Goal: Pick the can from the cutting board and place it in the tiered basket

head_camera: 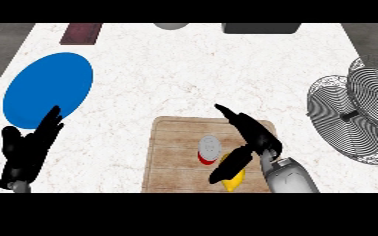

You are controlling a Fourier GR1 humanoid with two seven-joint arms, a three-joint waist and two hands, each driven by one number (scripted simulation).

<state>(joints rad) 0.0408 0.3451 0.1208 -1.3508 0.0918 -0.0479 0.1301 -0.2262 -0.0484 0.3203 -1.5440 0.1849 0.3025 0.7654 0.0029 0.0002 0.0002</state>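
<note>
A small can (209,149) with a grey top and red side stands upright on the wooden cutting board (173,150), near the board's middle. My right hand (253,139) hovers just to the can's right, fingers straight and spread, thumb low near the board's front edge; it does not hold the can. A yellow object (234,182) lies on the board under that hand's thumb. The wire tiered basket (347,107) stands at the counter's right edge. My left hand (28,150) rests open at the lower left, fingers up.
A blue plate (49,89) lies at the left, just beyond my left hand. At the counter's far edge sit a dark red-brown block (81,33), a grey round object (170,26) and a dark grey box (261,28).
</note>
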